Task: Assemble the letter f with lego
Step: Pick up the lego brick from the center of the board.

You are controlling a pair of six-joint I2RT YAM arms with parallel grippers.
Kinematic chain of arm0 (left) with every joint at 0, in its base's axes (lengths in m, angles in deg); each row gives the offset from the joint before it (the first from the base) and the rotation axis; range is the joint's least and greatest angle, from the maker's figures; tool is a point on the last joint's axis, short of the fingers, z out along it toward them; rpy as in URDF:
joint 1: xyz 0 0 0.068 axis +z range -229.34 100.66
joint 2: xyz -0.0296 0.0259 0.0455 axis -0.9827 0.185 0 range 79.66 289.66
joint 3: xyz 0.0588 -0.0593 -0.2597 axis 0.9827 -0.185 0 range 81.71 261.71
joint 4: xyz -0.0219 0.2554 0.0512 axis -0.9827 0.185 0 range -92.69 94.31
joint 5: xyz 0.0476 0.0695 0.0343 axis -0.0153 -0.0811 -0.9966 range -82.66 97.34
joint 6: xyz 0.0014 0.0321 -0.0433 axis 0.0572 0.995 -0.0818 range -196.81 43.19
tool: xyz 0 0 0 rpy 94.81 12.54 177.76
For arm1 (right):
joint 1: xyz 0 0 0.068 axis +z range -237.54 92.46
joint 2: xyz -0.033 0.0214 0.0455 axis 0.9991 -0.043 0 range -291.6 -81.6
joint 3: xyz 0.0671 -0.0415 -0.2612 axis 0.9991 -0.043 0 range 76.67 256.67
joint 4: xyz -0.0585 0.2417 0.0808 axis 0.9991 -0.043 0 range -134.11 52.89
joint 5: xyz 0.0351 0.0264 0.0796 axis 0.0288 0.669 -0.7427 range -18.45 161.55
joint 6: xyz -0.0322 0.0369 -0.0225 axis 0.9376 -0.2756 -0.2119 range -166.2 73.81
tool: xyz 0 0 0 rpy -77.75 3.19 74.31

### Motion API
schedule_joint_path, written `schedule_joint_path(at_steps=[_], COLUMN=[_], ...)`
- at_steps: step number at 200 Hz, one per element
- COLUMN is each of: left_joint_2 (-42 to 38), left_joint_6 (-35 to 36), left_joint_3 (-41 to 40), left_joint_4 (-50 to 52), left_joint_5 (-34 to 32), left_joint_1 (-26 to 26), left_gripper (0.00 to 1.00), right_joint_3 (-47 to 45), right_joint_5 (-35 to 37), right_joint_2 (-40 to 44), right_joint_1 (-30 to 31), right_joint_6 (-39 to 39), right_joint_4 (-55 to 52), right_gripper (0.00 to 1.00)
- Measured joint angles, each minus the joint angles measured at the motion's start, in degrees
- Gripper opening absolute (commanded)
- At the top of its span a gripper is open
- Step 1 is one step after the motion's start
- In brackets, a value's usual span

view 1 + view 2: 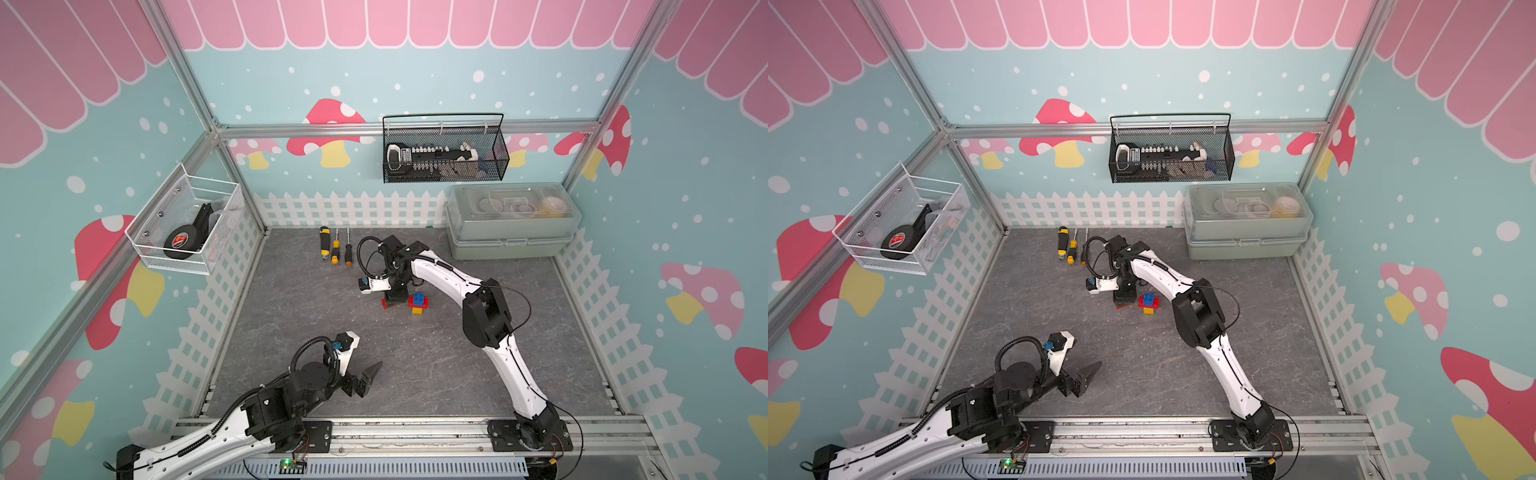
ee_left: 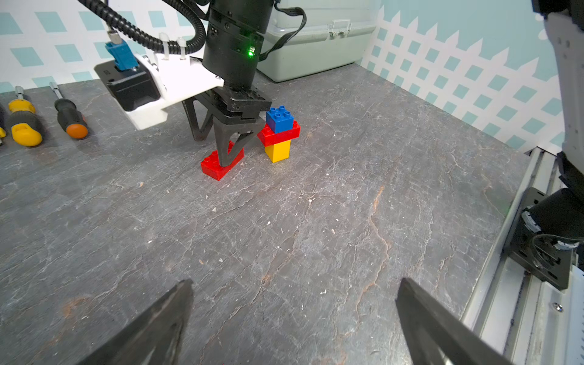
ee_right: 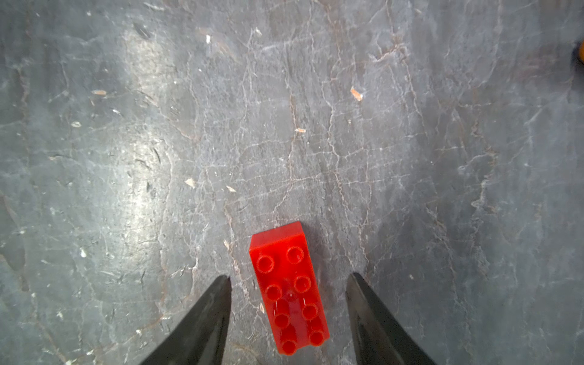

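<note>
Right wrist view only: right gripper [image 3: 289, 276] spread astride red rectangular studded plastic brick [image 3: 289, 303], gaps both sides, hidden from above.

In both top views the right gripper [image 1: 392, 296] hides most of the loose red brick [image 1: 385, 307], at 9 o'clock of the stack [image 1: 418, 302]; only a sliver shows, and contact cannot be judged there. The stack's yellow brick [image 1: 417, 311] is largely covered from above. In the right wrist view an orange blur [image 3: 580, 53] and both fingers [image 3: 202, 325] are cut off by the frame.
</note>
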Motion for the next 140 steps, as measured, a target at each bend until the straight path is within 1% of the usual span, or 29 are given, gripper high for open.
schedule_joint_path(at_steps=[59, 86, 140], left_joint_2=[0.0, 0.0, 0.0], left_joint_6=[0.0, 0.0, 0.0], left_joint_3=[0.0, 0.0, 0.0], left_joint_4=[0.0, 0.0, 0.0], left_joint_5=[0.0, 0.0, 0.0], left_joint_1=[0.0, 0.0, 0.0], left_gripper=[0.99, 0.99, 0.99], right_joint_3=[0.2, 1.2, 3.9], right_joint_5=[0.9, 1.1, 1.1], right_joint_2=[-2.1, -3.9, -4.5], right_joint_1=[0.1, 0.1, 0.1], right_joint_6=[0.8, 1.0, 1.2], right_joint_4=[-0.2, -0.5, -1.1], right_gripper=[0.59, 0.57, 0.52])
